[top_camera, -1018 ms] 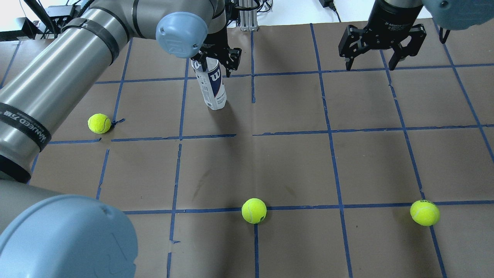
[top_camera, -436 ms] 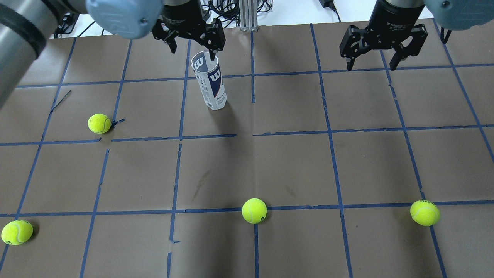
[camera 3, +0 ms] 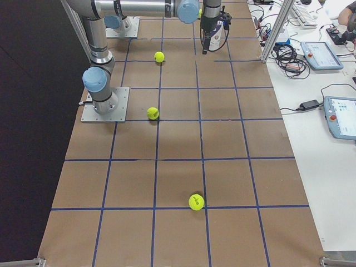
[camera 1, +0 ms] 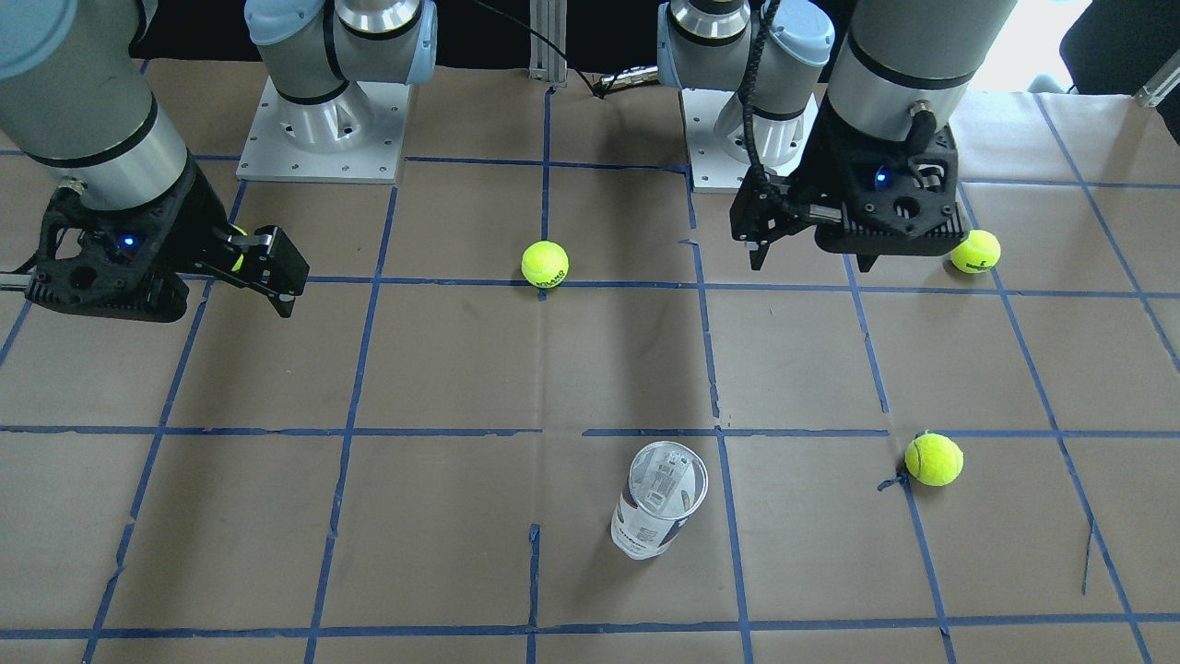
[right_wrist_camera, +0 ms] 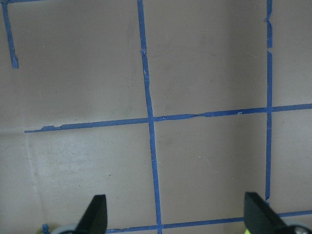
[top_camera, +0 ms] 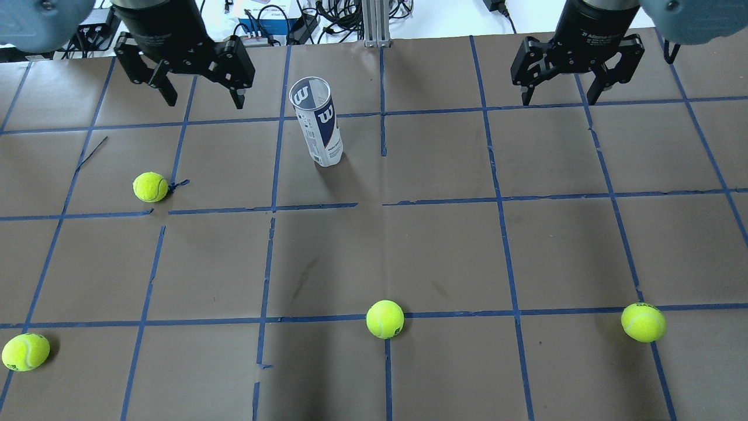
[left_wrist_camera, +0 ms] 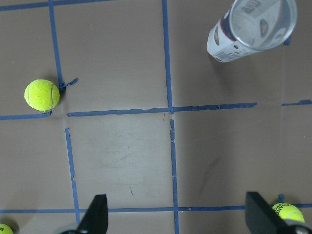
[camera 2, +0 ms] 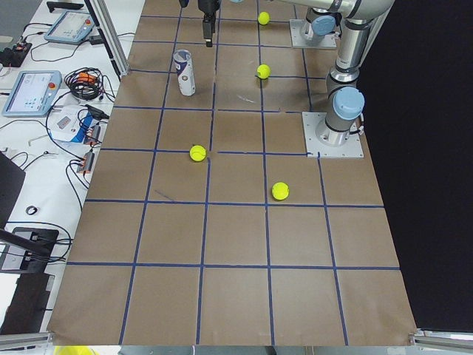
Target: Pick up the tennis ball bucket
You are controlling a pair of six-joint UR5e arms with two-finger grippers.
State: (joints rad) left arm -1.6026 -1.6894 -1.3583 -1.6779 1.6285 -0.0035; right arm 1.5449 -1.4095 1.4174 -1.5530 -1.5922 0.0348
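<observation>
The tennis ball bucket [top_camera: 318, 120] stands upright on the counter [top_camera: 444, 245], its top open, with nothing gripping it. The left claw [top_camera: 204, 100] hovers near it, spread and empty. The right claw [top_camera: 558, 100] hangs well apart, also spread.

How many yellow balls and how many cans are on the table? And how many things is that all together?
Tennis balls: 4
Can: 1
Total: 5
</observation>
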